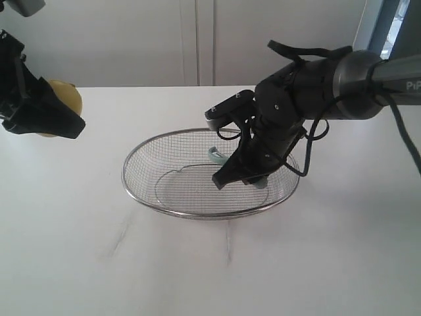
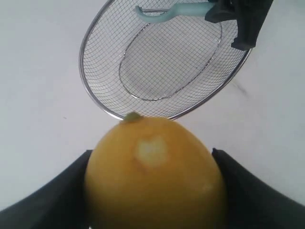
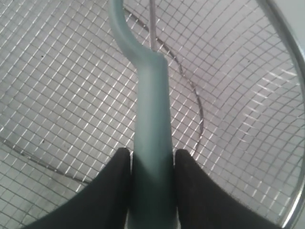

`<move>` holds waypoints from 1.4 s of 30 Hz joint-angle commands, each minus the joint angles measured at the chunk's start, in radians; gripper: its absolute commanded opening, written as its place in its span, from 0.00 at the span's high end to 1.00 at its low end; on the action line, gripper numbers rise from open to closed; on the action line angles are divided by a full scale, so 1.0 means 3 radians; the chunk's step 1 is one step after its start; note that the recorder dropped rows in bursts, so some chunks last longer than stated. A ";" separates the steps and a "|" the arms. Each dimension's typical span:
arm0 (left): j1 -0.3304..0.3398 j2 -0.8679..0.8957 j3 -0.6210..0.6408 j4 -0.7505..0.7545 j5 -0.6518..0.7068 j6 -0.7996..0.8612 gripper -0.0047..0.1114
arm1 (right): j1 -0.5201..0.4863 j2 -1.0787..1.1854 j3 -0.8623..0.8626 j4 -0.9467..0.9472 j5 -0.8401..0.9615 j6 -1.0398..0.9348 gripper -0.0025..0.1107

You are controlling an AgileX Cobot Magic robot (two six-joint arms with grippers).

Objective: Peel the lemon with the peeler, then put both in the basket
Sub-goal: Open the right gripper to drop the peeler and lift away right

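White tabletop (image 1: 85,263) all round; our right gripper (image 3: 152,155) clamps the peeler (image 3: 150,95) low inside the basket (image 1: 197,214), our left gripper (image 2: 151,157) hugs the lemon (image 1: 68,97) well aside. We judge the drop-off under way: release the peeler, then bring the lemon over.

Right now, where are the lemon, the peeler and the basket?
lemon (image 2: 155,176): left wrist view, middle of its yellow skin.
peeler (image 3: 151,143): right wrist view, on its teal handle.
basket (image 1: 204,215): exterior view, on its front rim.

Shiny wire-mesh basket (image 1: 164,158), matt plastic peeler (image 3: 151,143)
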State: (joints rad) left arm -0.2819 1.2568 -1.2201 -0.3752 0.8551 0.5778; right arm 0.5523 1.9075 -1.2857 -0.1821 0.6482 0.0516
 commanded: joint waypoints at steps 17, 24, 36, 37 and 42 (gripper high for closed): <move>0.0006 -0.0034 0.0012 -0.0066 0.0018 -0.0066 0.96 | -0.0018 0.0023 0.0002 0.0197 -0.0032 0.0014 0.58; 0.0006 -0.0034 0.0012 -0.0066 0.0018 -0.0066 0.96 | -0.0018 -0.0285 0.0002 0.0190 -0.0013 0.0014 0.58; 0.0006 -0.0034 0.0012 -0.0134 0.0011 -0.0066 0.96 | -0.0018 -0.1274 0.0002 0.0157 0.0620 -0.0345 0.93; 0.0006 -0.0034 0.0012 -0.0134 0.0011 -0.0066 0.96 | -0.0018 -0.1361 0.0009 0.0159 0.0683 -0.0344 0.98; 0.0006 -0.0034 0.0012 -0.0280 0.0017 -0.0066 0.96 | -0.0018 -0.1752 0.0089 0.0159 0.0906 -0.0344 0.98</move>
State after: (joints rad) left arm -0.2819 1.2568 -1.2201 -0.4047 0.8551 0.5620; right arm 0.5523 1.4425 -1.2777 -0.1315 0.8705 -0.0397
